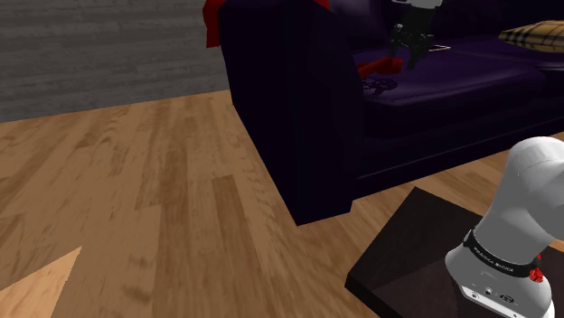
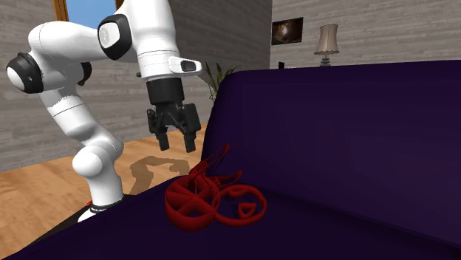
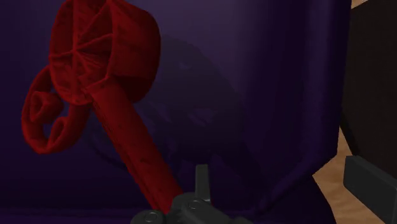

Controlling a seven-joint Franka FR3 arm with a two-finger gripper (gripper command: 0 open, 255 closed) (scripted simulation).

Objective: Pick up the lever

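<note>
While the black gripper (image 2: 177, 144) is hung in the air over the seat, its 2 fingers are spread wide and nothing is held between them. The red lever (image 2: 208, 198) is laid on the dark purple sofa (image 2: 347, 125), at the seat's end beside the armrest, near the gripper but not touched.

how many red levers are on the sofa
1. The dark red lever with a spoked round hub lies on the seat of the dark purple sofa, below the open black gripper, which does not touch it. Parts of the seat are out of view, so more may be hidden.
</note>
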